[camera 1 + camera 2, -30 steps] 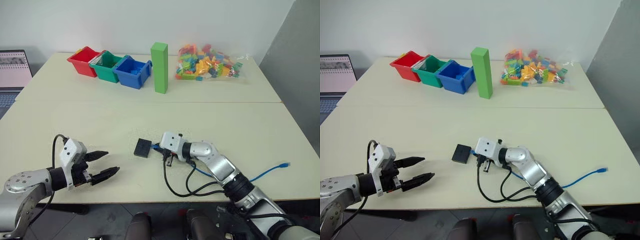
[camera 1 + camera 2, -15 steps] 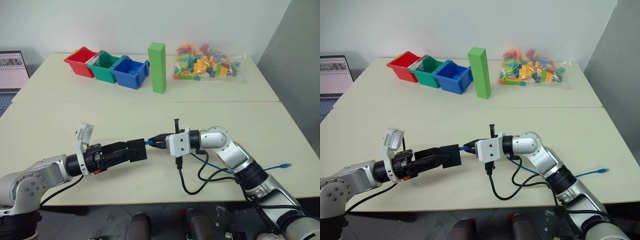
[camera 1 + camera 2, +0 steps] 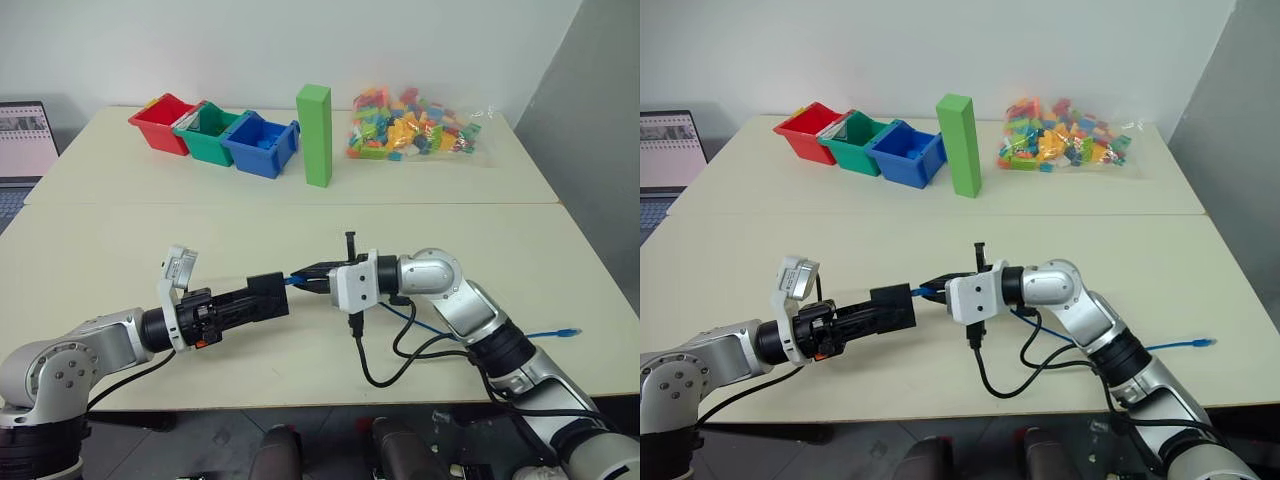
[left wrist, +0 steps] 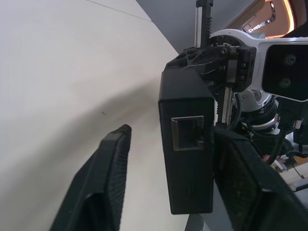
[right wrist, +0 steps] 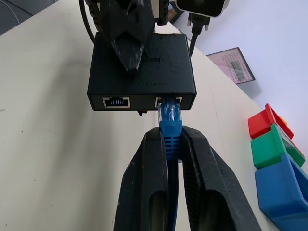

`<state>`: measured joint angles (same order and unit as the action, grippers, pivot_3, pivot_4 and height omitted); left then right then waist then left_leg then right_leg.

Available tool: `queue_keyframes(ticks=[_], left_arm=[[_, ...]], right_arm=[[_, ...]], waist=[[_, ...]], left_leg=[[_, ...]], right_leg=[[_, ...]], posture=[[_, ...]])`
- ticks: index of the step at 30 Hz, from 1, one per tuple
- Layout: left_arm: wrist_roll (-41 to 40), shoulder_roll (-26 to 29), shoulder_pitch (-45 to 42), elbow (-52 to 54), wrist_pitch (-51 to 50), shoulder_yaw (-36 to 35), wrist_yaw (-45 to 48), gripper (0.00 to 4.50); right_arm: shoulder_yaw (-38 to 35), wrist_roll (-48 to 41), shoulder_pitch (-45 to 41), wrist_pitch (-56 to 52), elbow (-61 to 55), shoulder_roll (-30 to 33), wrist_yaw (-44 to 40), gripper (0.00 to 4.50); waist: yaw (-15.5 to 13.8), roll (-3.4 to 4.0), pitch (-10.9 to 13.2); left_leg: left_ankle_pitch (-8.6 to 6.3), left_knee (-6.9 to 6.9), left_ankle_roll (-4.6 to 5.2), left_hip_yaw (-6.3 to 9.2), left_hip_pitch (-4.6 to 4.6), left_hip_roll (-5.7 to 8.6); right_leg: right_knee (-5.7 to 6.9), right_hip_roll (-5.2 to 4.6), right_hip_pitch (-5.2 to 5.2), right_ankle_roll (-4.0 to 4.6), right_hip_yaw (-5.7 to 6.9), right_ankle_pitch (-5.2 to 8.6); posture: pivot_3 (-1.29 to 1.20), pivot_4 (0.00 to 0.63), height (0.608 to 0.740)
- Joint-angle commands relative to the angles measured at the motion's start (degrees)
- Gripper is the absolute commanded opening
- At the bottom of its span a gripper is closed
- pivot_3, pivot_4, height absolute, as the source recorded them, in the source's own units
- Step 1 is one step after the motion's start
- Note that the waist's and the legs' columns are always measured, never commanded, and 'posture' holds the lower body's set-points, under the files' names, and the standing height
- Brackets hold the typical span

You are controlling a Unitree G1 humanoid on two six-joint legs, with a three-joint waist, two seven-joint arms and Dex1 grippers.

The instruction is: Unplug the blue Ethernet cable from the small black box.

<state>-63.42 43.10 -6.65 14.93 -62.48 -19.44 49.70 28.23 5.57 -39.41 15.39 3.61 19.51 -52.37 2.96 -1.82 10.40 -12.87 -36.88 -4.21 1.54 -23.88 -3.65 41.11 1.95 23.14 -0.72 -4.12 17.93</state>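
While lifted, small black box [image 3: 268, 294] now being gripped

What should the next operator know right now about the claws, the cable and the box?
Left claw: is closing on the black box up off the table; one finger lies across the box's top, the grip is not yet closed.
Right claw: shut on the blue cable, on the boot just behind the plug.
The plug sits in one port of the box; the port beside it is free. The cable's other end lies on the table by the right arm.
Done: cable gripped and both parts lifted.
Left: finish gripping the box, pull plug and box apart.
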Motion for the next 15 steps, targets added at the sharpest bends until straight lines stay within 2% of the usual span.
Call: queue_keyframes(ticks=[1,2,5,9,11,12,15], left_arm=[[-1.6,0.1,-0.1,0.5,0.0,-0.5,0.5,1.68],[-1.6,0.0,0.0,0.5,0.1,-0.4,0.5,1.36],[-1.6,0.0,0.1,0.4,0.3,-0.2,0.5,0.81],[-1.7,0.1,0.2,0.5,0.3,-0.3,0.8,0.79],[-1.7,0.1,0.3,0.6,0.3,-0.3,1.0,0.79],[-1.8,0.2,0.4,0.6,0.2,-0.3,1.0,0.79],[-1.6,0.7,0.6,0.8,0.4,0.1,2.0,0.79]], right_arm=[[-1.4,-0.3,-1.3,1.4,-2.9,-0.6,0.4,0.14],[-1.4,-0.3,-1.3,1.6,-3.0,-0.6,0.4,0.13],[-1.1,-0.4,-1.1,1.9,-3.4,-0.5,-0.1,0.13],[-0.7,-1.5,-0.6,1.8,-4.4,-0.1,-1.6,0.13],[-0.8,-2.2,-0.4,1.2,-5.0,0.1,-2.3,0.84],[-0.8,-2.5,-0.3,0.8,-5.4,0.3,-2.8,0.99],[-1.2,-3.4,-0.1,-0.9,-6.9,0.9,-3.8,1.81]], waist=[[0.0,0.0,0.0],[0.0,0.0,0.0],[-0.1,0.0,0.0],[-0.1,0.0,0.0],[-0.1,0.0,0.0],[-0.1,0.0,0.0],[-0.1,0.0,0.0]], left_leg=[[0.0,0.0,0.0,0.0,0.0,0.0],[0.0,0.0,0.0,0.0,0.0,0.0],[0.0,0.0,0.0,0.0,0.0,0.0],[0.0,0.0,0.0,-0.01,0.0,0.0],[0.0,0.0,0.0,-0.01,0.0,0.0],[0.0,0.0,0.0,0.0,0.0,0.01],[0.0,0.01,0.0,0.0,0.0,-0.01]], right_leg=[[0.0,0.0,0.0,0.0,0.0,0.0],[0.0,0.0,0.0,0.0,0.0,0.0],[0.0,0.0,0.0,0.0,0.0,0.0],[0.0,0.0,0.0,0.0,-0.01,0.0],[0.0,0.0,0.0,0.0,-0.01,0.0],[0.0,0.0,0.0,0.0,0.0,0.0],[0.0,0.0,0.0,0.0,0.0,0.0]], posture=[[0.0,0.15,0.74],[0.0,0.15,0.74],[0.0,0.15,0.74],[0.0,0.15,0.74],[0.0,0.15,0.74],[0.0,0.15,0.74],[0.0,0.15,0.74]])
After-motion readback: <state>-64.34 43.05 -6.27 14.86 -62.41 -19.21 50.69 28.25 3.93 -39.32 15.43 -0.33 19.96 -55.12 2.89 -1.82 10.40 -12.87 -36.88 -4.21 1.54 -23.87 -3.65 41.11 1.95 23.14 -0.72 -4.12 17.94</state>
